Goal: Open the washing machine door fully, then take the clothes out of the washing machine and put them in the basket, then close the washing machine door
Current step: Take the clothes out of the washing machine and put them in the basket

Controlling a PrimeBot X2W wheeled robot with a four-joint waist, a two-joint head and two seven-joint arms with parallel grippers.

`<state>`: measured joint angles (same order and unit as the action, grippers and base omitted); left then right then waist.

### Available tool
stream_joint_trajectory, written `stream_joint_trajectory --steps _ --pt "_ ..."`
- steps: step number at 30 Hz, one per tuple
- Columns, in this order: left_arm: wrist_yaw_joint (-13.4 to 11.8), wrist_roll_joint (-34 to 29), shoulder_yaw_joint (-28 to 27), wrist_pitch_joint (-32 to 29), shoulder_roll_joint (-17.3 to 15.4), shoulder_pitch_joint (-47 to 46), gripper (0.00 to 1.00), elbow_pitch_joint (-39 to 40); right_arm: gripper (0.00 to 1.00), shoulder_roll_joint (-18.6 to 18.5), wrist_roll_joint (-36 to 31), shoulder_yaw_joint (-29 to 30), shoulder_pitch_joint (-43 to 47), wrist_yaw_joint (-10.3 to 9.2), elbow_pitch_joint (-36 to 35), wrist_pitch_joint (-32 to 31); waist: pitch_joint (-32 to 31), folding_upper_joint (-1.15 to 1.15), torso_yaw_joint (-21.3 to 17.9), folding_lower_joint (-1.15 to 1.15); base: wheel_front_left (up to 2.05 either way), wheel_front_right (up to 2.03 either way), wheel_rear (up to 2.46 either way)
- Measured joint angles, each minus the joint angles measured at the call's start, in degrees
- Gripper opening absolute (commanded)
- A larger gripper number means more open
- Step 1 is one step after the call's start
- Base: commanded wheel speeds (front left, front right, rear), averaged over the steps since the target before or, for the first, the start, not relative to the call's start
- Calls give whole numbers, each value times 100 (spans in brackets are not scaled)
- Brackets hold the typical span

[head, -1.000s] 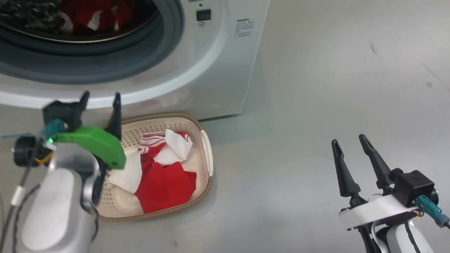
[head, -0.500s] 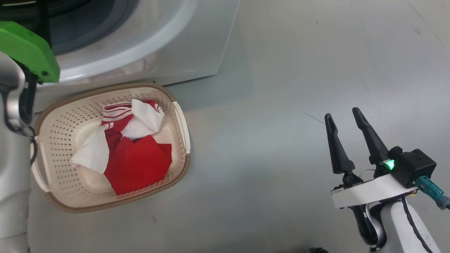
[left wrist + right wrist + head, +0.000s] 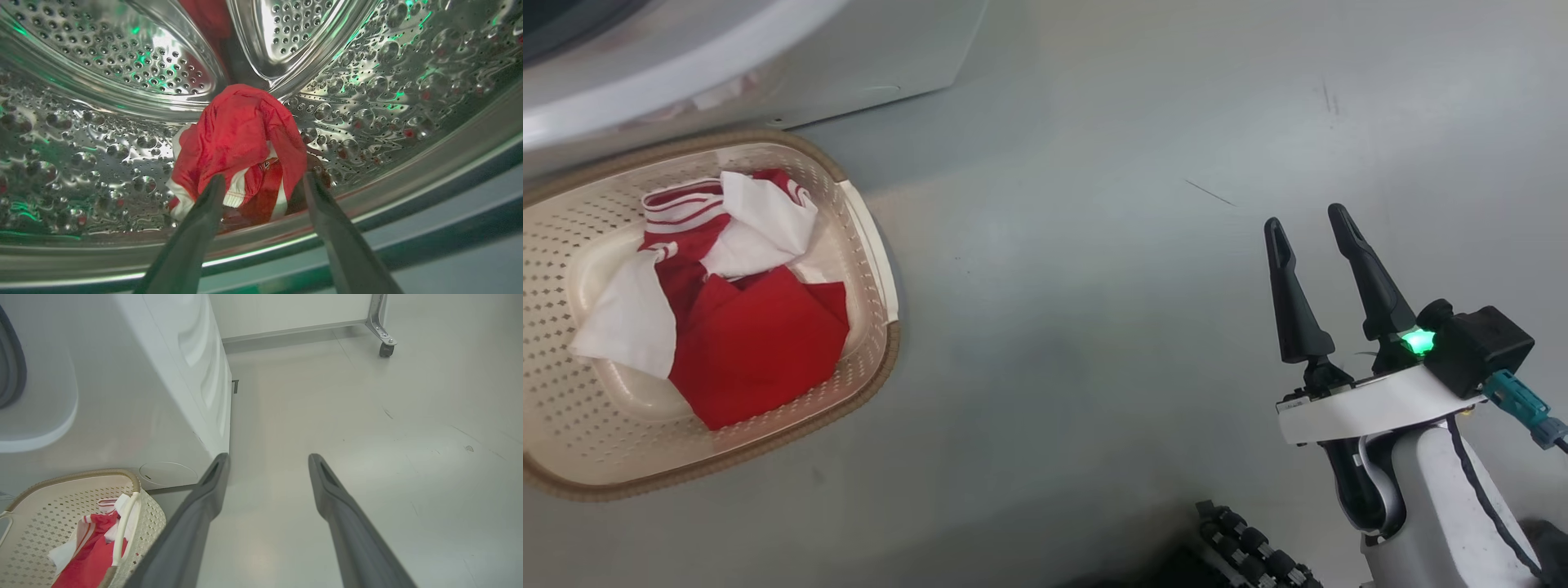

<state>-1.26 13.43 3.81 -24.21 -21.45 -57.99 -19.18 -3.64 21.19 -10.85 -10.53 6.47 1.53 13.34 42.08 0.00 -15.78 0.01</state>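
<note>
Clothes (image 3: 237, 134) in drum (image 3: 102, 134); logo (image 3: 265, 164) illeg.

Bright even light, green glints on the drum (image 3: 367, 81)

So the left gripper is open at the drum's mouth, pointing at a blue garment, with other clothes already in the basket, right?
The garment is red, not blue, as the left wrist view shows ahead of the open left gripper. The rest stands.

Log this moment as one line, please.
left tool: open, at garment in drum | right tool: open, above floor | basket: holds clothes
</note>
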Motion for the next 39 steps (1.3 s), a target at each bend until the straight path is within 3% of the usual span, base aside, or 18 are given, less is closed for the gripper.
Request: stream_joint_trajectory --steps 21,39 --pt "164 -314 -187 -873 -1098 -1519 100 -269 100 82 302 -286 -447 52 410 68 984 0 -640 0 0 0 0" --pt "163 -353 -275 -1757 -1295 -2142 100 -645 100 108 400 -400 -658 53 566 111 1327 0 -919 0 0 0 0"
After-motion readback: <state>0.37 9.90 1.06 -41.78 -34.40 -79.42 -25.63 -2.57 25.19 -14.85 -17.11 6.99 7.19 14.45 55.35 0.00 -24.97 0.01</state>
